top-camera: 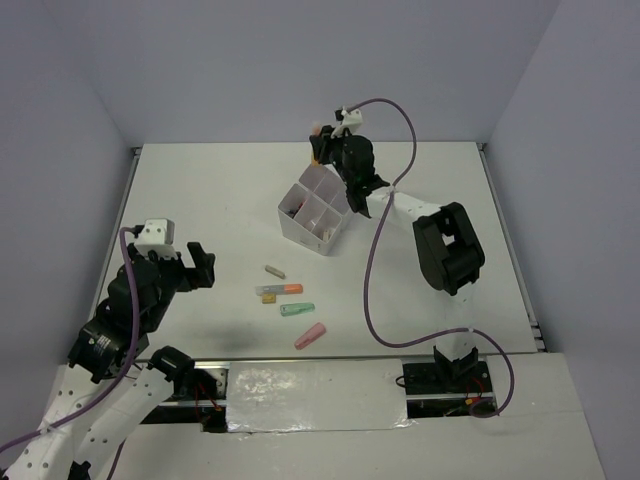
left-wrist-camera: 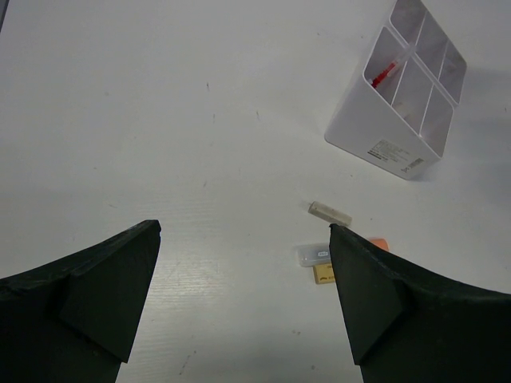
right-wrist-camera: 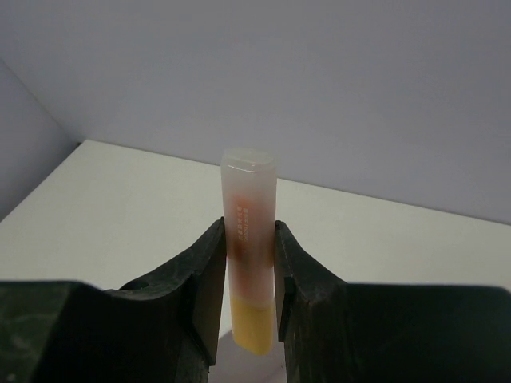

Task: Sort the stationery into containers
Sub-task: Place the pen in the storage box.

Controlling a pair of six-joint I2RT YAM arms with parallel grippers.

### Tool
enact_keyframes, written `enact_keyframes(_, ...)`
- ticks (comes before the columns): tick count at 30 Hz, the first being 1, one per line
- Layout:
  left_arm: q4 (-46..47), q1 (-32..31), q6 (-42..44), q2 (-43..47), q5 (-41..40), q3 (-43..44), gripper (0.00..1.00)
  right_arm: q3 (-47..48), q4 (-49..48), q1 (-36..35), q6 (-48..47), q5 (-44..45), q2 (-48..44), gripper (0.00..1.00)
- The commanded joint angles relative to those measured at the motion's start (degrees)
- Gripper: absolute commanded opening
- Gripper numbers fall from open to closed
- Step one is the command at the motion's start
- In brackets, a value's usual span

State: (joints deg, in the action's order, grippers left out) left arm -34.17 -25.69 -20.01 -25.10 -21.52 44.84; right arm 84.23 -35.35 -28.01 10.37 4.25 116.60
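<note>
The white six-compartment container (top-camera: 303,228) stands at mid-table, and a red pen (left-wrist-camera: 386,73) leans inside it. My right gripper (top-camera: 323,153) hovers over its far corner, shut on a yellow marker (right-wrist-camera: 250,239) with a frosted cap, held upright between the fingers (right-wrist-camera: 209,263). Loose stationery lies in front of the container: a small beige stick (top-camera: 275,271), an orange marker (top-camera: 290,289), a clear piece and a yellow eraser (top-camera: 267,296), a green marker (top-camera: 297,309) and a pink marker (top-camera: 311,336). My left gripper (top-camera: 201,266) is open and empty, left of these items.
The white tabletop (top-camera: 200,190) is closed in by grey walls at the back and sides. In the left wrist view the beige stick (left-wrist-camera: 330,212), clear piece (left-wrist-camera: 312,254) and yellow eraser (left-wrist-camera: 323,274) sit just beside my right finger (left-wrist-camera: 359,279).
</note>
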Motion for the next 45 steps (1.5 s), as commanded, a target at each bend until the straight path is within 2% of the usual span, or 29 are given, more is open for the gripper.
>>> enact_keyframes(1, 3.5, 0.2, 1.29, 1.19, 0.78, -0.1, 0.99, -2.21, -8.23, -0.47, -0.44, -0.12, -0.14, 0.08)
enact_keyframes(18, 3.85, 0.21, 1.55, 2.25, 1.74, -0.28, 0.99, -6.62, -13.16, -0.55, 2.19, -1.97, 1.53, 0.28)
enact_keyframes(23, 3.94, 0.2, 1.55, 2.51, 1.74, -0.37, 0.99, -7.93, -14.39, -0.38, 2.37, -2.49, 1.7, 0.29)
enact_keyframes(26, 3.94, 0.21, 1.64, 2.51, 1.92, -0.28, 0.99, -9.07, -15.53, -0.47, 2.46, -2.67, 1.62, 0.38)
enact_keyframes(27, 3.94, 0.29, 1.64, 2.51, 1.92, -0.28, 0.99, -9.95, -15.97, -0.47, 2.55, -2.58, 1.18, 0.5)
enact_keyframes(30, 3.94, 0.2, 1.64, 2.6, 2.01, -0.28, 0.99, -11.36, -17.11, -0.47, 2.64, -2.49, 0.22, 0.64)
enact_keyframes(33, 4.03, 0.21, 1.82, 2.52, 2.18, -0.28, 0.99, -11.89, -17.2, -0.64, 2.02, -2.84, -0.75, 0.69)
enact_keyframes(38, 4.03, 0.29, 1.73, 2.6, 2.09, -0.28, 0.99, -12.59, -16.68, -0.82, 1.5, -3.9, -2.77, 0.71)
enact_keyframes(41, 4.03, 0.29, 1.73, 2.34, 2.01, -0.28, 0.99, -14.26, -12.13, -3.53, -2.09, -1.37, -8.9, 0.87)
enact_keyframes(42, 4.03, 0.29, 1.64, 2.25, 1.83, -0.19, 1.0, -14.0, -8.98, -6.5, -3.59, 0.91, -10.58, 0.91)
enact_keyframes(43, 3.94, 0.29, 1.47, 1.99, 1.4, -0.1, 0.99, -13.22, -0.5, -7.92, -5.87, 5.98, -12.08, 0.97)
enact_keyframes(45, 2.89, 0.29, 0.59, 0.94, -1.06, 0.33, 0.99, -9.53, 10.34, -12.74, -7.03, 10.32, -16.04, 1.0)
